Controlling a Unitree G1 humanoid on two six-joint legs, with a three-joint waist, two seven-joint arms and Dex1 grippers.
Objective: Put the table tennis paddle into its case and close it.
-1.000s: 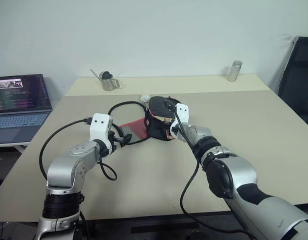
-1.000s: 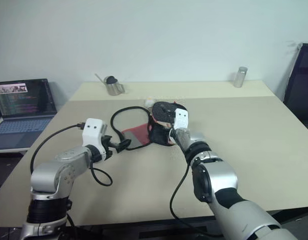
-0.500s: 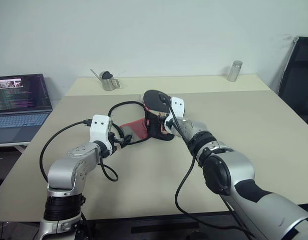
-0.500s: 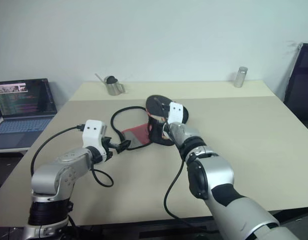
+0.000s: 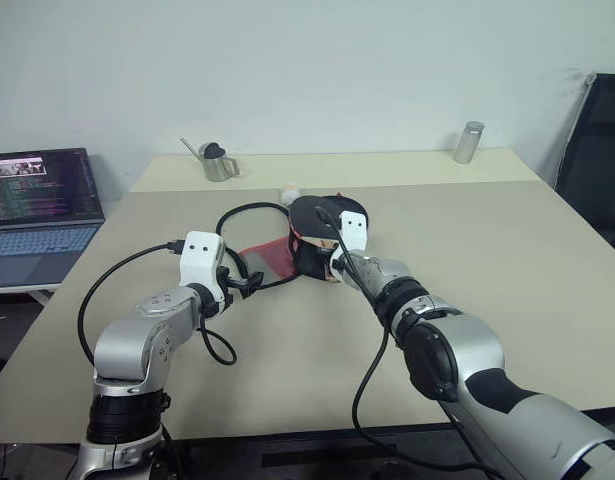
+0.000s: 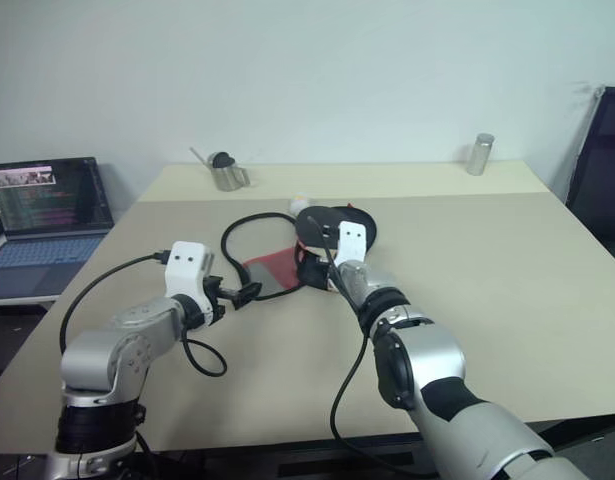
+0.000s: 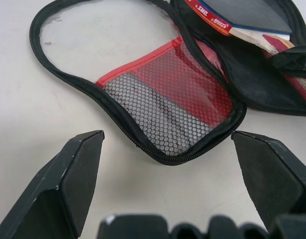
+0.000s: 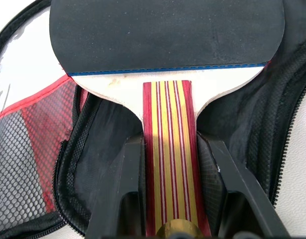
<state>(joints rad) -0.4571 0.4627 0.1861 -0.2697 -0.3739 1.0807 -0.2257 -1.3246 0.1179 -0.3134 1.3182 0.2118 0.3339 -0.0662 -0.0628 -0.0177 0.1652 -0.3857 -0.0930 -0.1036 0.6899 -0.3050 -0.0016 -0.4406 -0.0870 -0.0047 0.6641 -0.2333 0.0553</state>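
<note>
My right end effector (image 8: pixel 167 184) clamped on striped red-and-yellow wooden handle of table tennis paddle (image 8: pixel 165 45), round black rubber face poking into open mouth of soft black zip case (image 5: pixel 312 255) with red mesh pocket. Case lies unzipped mid beige counter (image 5: pixel 507 270), roughly 12 o'clock from me. My left end effector (image 7: pixel 167 164) spread wide, holding nothing, hovering just beside mesh flap at 10 o'clock.

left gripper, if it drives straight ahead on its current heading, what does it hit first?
Most likely the case: the open left gripper points at the mesh-pocket flap lying flat on the table, with bare tabletop between the fingers and the zip edge. Depth is hard to judge, so it may touch the table just short of it.
</note>
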